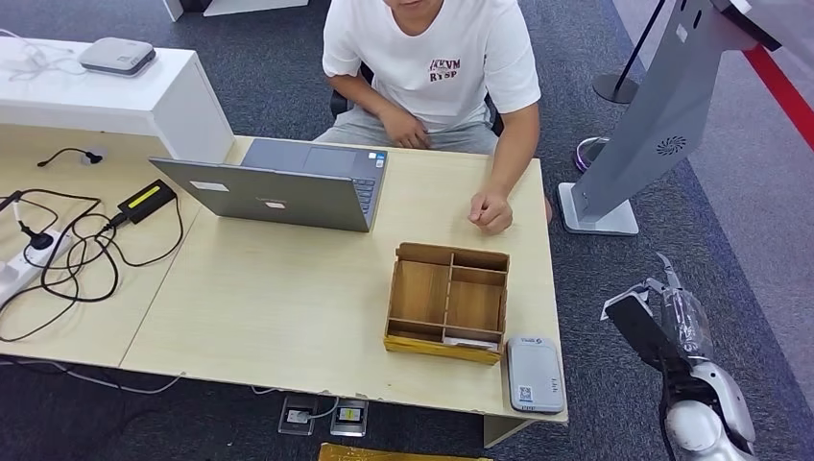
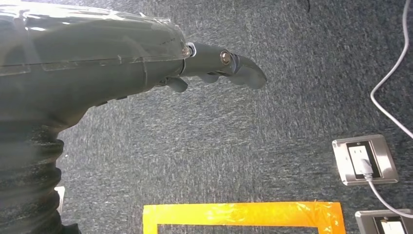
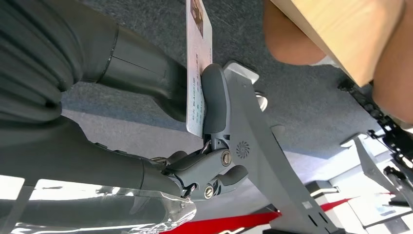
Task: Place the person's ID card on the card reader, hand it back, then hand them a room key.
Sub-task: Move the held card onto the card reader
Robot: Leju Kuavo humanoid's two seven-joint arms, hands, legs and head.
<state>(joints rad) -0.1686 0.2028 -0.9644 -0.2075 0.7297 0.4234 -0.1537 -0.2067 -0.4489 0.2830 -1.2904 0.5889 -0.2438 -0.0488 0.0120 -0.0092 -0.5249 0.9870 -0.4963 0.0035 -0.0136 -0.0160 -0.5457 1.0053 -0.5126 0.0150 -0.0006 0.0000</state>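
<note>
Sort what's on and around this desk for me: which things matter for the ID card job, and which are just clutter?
Job:
ID card, pinched in the right hand
card reader at the desk corner
wooden box
person's hand on the desk

Clutter:
laptop
power strip and cables
grey kiosk stand

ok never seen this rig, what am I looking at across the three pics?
It is a humanoid robot with two arms ending in fingered hands. The head view looks down from high on its body onto a wooden desk. On it sit a laptop, a wooden compartment box and a grey card reader; a person sits behind it. The other two pictures come from wrist cameras. The right hand pinches the ID card beside the desk. The left hand hangs over carpet, holding nothing, near orange floor tape and floor sockets.
</note>
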